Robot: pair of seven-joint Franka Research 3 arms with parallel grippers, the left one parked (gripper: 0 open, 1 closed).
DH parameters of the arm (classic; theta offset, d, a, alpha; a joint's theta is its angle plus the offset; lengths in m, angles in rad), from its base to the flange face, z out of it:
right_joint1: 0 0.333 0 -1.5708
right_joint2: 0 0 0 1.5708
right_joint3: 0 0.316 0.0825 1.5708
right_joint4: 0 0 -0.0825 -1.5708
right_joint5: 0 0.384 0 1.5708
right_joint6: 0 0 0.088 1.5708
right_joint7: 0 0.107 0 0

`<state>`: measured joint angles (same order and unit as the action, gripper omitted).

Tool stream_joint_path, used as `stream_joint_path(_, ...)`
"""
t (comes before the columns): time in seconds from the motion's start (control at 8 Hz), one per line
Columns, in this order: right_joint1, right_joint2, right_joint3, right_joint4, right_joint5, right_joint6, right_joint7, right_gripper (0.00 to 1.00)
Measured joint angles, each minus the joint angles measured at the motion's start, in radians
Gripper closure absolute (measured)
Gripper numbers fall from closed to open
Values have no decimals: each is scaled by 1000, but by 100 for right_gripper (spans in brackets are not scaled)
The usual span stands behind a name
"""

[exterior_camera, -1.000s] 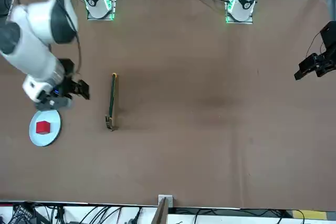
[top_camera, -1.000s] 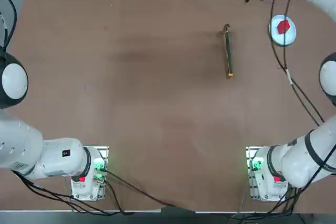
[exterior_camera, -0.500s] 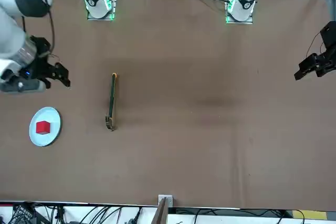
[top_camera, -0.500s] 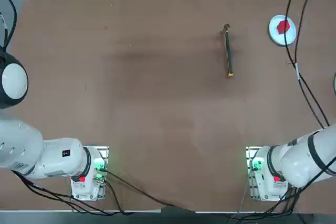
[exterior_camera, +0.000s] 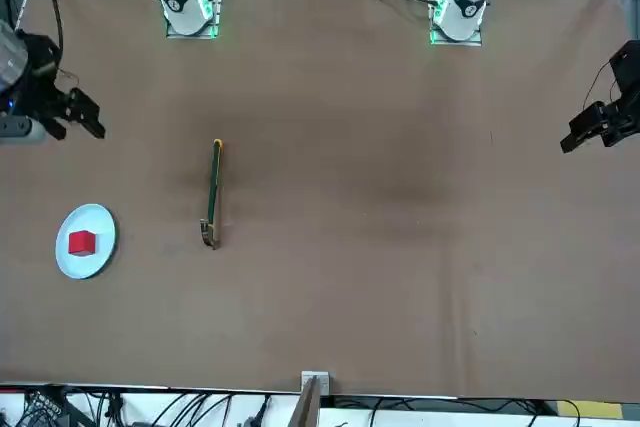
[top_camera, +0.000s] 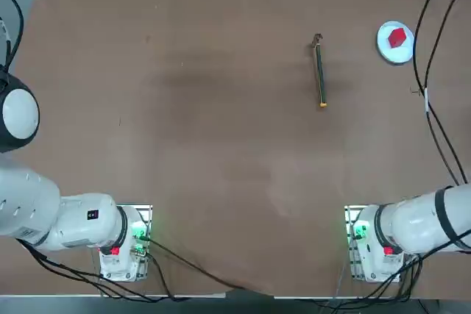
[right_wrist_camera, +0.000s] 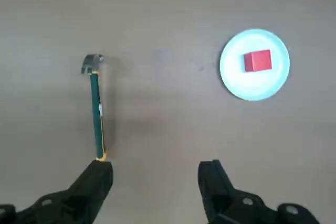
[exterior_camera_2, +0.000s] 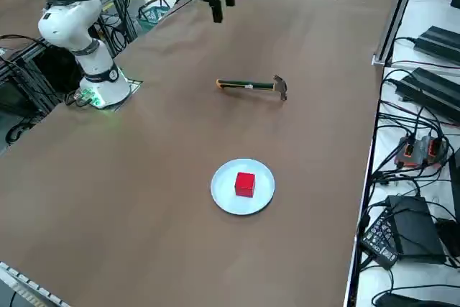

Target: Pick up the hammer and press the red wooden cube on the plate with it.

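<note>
Two spread fingers on the right arm's tool (right_wrist_camera: 155,179) hang high above the long green-handled hammer (right_wrist_camera: 96,109), whose orange tip points toward the tool, on the brown desk (right_wrist_camera: 168,3).

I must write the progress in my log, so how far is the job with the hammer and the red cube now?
The job looks done. The slender olive-brown hammer lies flat on the brown table, apart from the small white round plate, where the red wooden cube sits. The right gripper is open and empty, high above the table. Nothing seems left: the arm is rising and drawing away, empty.
</note>
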<state>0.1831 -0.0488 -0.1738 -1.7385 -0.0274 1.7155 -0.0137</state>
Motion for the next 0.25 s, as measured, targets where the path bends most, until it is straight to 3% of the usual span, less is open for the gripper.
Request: stream_joint_path(0.25,-64,-47,58,-34,-1,-38,0,0)
